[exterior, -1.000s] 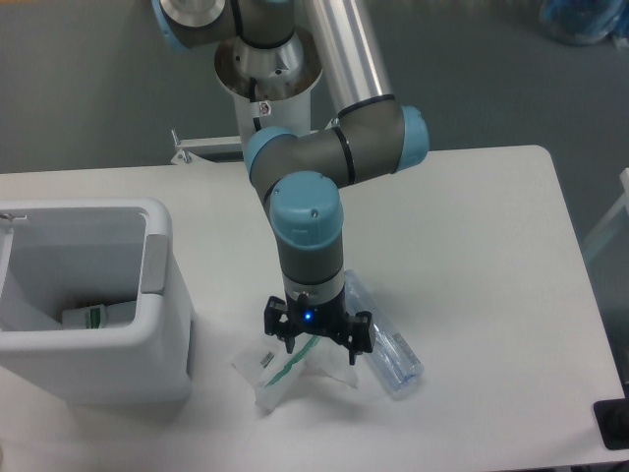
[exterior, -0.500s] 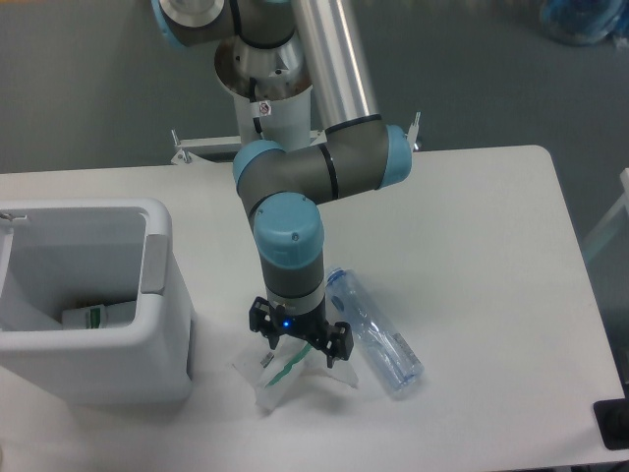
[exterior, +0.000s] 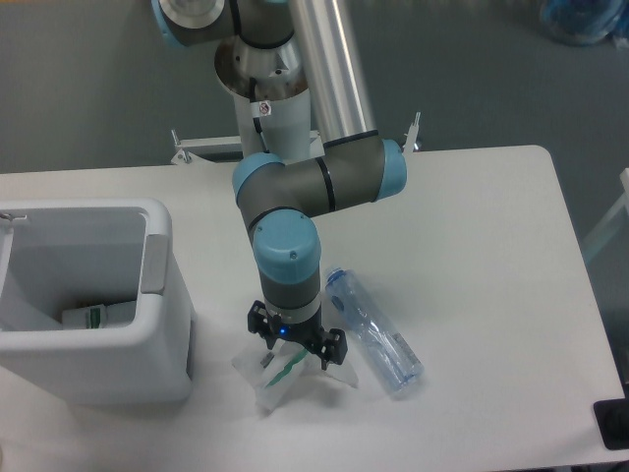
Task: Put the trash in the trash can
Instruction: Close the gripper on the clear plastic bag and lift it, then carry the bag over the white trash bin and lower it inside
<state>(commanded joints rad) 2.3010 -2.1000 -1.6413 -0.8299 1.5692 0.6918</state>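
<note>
White table (exterior: pixel 472 246) — gripper (exterior: pixel 294 344) over wrapper (exterior: pixel 280 372)

Bench (exterior: pixel 472 246): white top with rounded corners, spanning most of the view. Floor (exterior: pixel 88 79): grey, behind the bench; blue crumpled bag (exterior: pixel 587 20) lying on it at the top right corner, cut off by the frame edge. Metal bracket (exterior: pixel 201 147) at the bench's rear edge; a small dark object (exterior: pixel 614 425) at the lower right frame edge, only partly seen, and a pale edge (exterior: pixel 623 192) at the right border, too cropped to identify.
</note>
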